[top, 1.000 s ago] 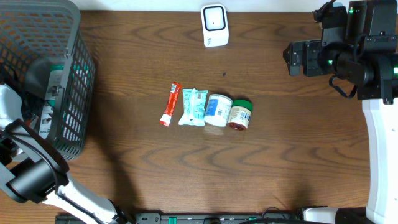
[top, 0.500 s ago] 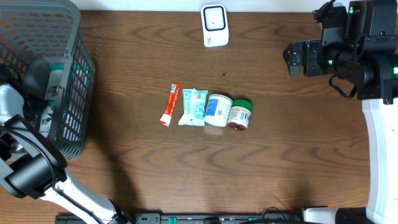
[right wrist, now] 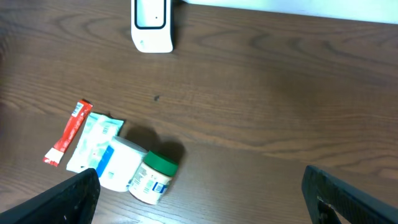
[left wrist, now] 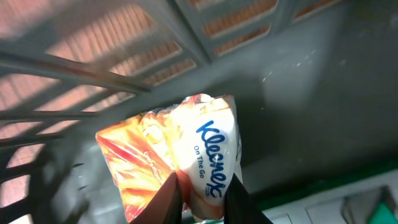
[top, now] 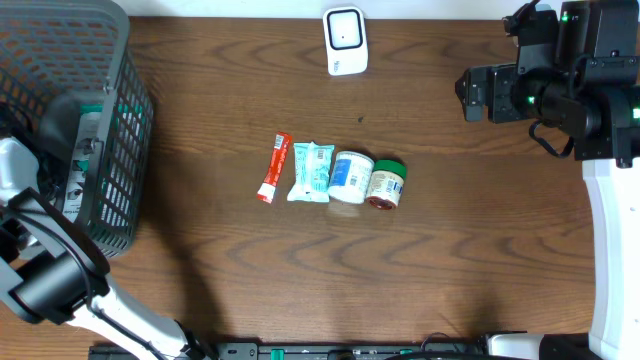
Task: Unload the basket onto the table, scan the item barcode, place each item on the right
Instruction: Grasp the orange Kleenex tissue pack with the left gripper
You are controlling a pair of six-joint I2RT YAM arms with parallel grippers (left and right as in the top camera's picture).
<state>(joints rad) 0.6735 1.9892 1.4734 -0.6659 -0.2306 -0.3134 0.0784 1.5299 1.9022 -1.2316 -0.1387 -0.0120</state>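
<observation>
- The left gripper (left wrist: 202,198) is seen lowered inside the grey mesh basket (top: 60,40) at the left end of the wooden table (top: 450,260).
- Its jaws are drawn narrow, and the lower end of a Kleenex tissue pack (left wrist: 186,152) is pinched between the two dark fingers (left wrist: 166,200).
- The pack extends up and away from the fingertips, tilted, with the "On The Go" face turned toward the wrist camera; no barcode can be made out on that face.
- The pack is surrounded by the basket's wall bars and its grey floor.
- The right gripper (right wrist: 205,205) is held wide, with nothing between its fingers, above the table's far right side.
- The barcode scanner (top: 345,40) is stood at the table's far edge, well apart from the basket.
</observation>
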